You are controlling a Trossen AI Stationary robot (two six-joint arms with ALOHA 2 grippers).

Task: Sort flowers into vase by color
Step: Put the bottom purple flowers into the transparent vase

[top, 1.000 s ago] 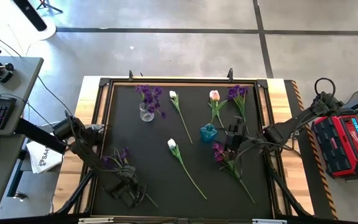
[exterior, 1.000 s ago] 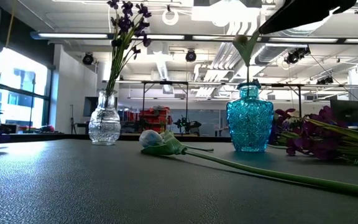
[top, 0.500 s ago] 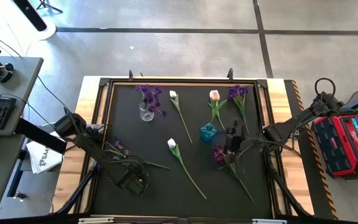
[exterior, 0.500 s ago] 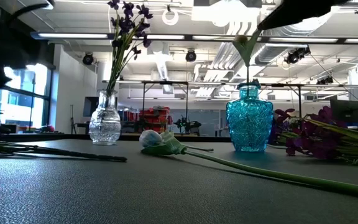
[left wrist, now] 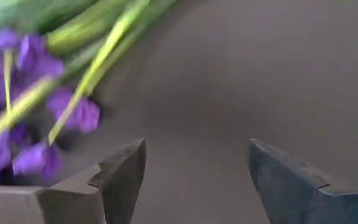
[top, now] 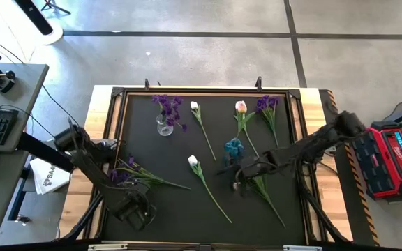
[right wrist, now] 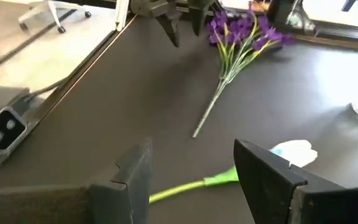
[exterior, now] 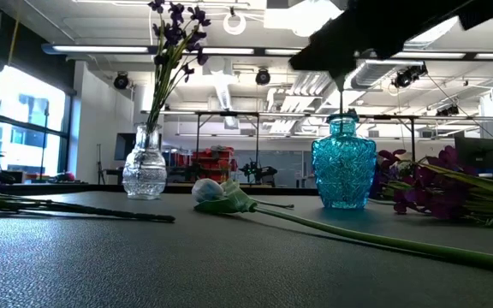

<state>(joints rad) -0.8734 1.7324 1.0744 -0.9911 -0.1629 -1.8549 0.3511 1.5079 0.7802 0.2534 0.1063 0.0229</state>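
Observation:
A purple sprig (top: pixel 132 174) lies flat at the near left, its stem (exterior: pixel 75 207) pointing right. My left gripper (top: pixel 137 209) stands open just near of it, pointing down; its blossoms (left wrist: pixel 23 118) lie beside the fingers, not between them. My right gripper (top: pixel 234 183) hangs open near the blue vase (top: pixel 234 148), facing a white tulip (right wrist: pixel 294 151) that lies on the mat. A clear vase (top: pixel 164 126) at the far left holds purple blossoms (exterior: pixel 175 26). More flowers lie on the mat.
A white tulip (top: pixel 195 107), a pink tulip (top: pixel 241 107) and a purple sprig (top: pixel 267 104) lie along the far side. Another purple sprig (exterior: pixel 426 188) lies under my right arm, its stem (top: pixel 274 213) running nearward. A raised frame (top: pixel 114 139) rims the black mat.
The near-left purple sprig has swung round and now lies flat, its stem pointing right. My left gripper has shifted toward the left edge, rolling its wrist. My right gripper has left the blue vase's right side and gone left, nearward and down, tipping downward.

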